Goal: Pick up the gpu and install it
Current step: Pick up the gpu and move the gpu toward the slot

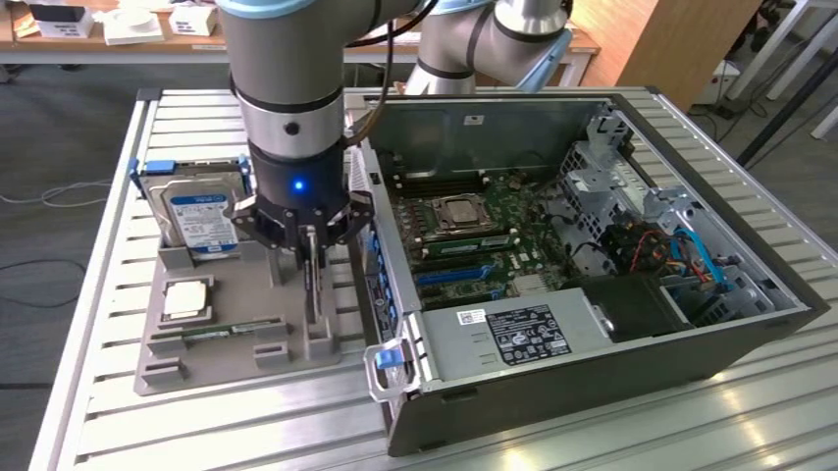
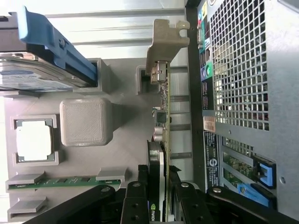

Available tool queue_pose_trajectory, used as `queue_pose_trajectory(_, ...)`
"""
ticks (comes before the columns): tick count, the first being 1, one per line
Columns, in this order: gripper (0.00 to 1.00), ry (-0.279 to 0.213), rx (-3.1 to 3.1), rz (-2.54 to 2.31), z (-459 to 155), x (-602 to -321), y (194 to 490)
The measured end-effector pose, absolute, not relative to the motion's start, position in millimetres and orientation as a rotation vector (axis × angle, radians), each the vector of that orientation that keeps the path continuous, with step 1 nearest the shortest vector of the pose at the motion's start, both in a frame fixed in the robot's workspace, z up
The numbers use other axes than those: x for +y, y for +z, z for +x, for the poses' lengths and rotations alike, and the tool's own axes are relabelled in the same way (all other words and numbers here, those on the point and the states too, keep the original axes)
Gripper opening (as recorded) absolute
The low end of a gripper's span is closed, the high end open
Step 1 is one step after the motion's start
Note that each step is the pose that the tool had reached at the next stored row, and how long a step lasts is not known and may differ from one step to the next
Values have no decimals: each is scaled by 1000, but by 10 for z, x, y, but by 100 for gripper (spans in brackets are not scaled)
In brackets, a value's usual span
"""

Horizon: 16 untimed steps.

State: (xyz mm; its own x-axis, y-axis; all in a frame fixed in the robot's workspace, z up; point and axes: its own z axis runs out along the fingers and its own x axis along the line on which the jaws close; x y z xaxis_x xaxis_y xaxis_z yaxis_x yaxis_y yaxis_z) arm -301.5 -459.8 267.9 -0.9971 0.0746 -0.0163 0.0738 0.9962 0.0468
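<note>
In the exterior view, the hand (image 1: 310,245) pinches the gpu (image 1: 314,289), which stands on edge in a slot of the grey tray (image 1: 196,371). The tray lies on the slatted counter (image 1: 235,427), just beside the open computer case (image 1: 590,392). The hard drive (image 1: 199,218) has a blue label and the power supply (image 1: 517,334) a black-and-white one; neither can be read.

In the wrist view, the black fingers (image 2: 134,200) press on both sides of the gpu (image 2: 164,116). Its grey bracket (image 2: 164,42) sits at the end away from the hand. The stickers on the computer case (image 2: 238,70) are illegible.
</note>
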Motion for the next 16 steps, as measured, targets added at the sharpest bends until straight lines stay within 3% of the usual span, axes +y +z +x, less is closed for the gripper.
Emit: queue_pose_trajectory(16, 27, 72, 3121, 116, -3015, -4598, 2831)
